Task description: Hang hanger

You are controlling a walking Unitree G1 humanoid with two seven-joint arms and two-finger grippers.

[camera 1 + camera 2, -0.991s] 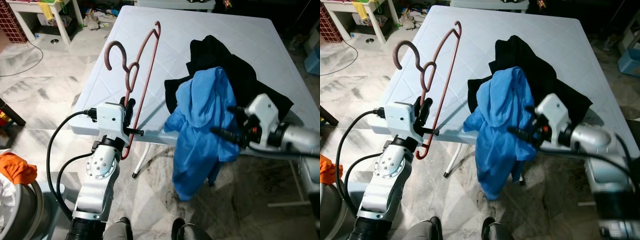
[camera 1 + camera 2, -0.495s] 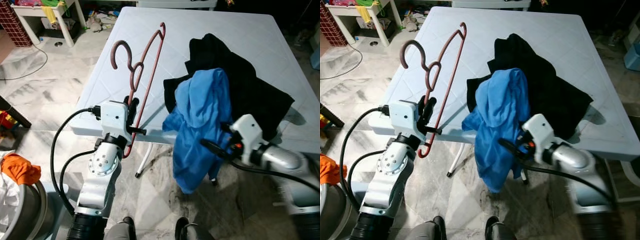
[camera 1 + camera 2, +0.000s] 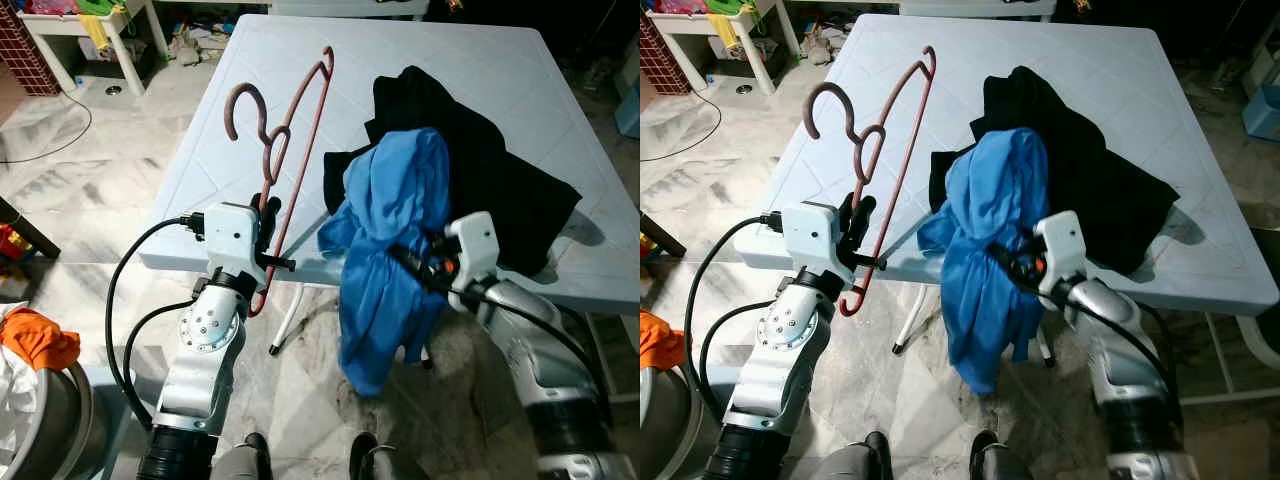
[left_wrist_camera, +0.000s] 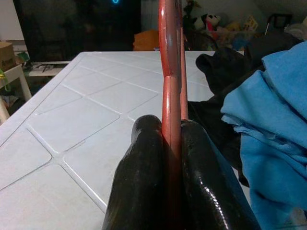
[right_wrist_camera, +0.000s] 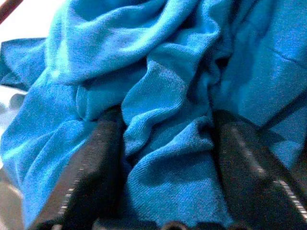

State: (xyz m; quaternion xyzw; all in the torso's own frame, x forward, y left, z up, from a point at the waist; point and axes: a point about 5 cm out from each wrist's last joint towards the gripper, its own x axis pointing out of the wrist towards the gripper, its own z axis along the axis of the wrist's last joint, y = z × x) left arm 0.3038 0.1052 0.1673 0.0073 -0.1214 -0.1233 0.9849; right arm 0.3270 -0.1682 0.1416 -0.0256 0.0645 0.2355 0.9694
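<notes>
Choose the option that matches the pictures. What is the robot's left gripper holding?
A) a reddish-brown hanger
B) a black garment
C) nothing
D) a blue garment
A: in the left wrist view the left gripper's two black fingers are pressed shut on either side of the thin bar of the reddish-brown hanger, which rises over the white table.

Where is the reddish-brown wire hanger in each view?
Left eye: reddish-brown wire hanger left of centre, above the white table.
Right eye: left of centre.
Left wrist: upright, clamped between left pincer fingers.
Right wrist: sliver at one corner, uncertain.
Landmark: blue cloth.
</notes>
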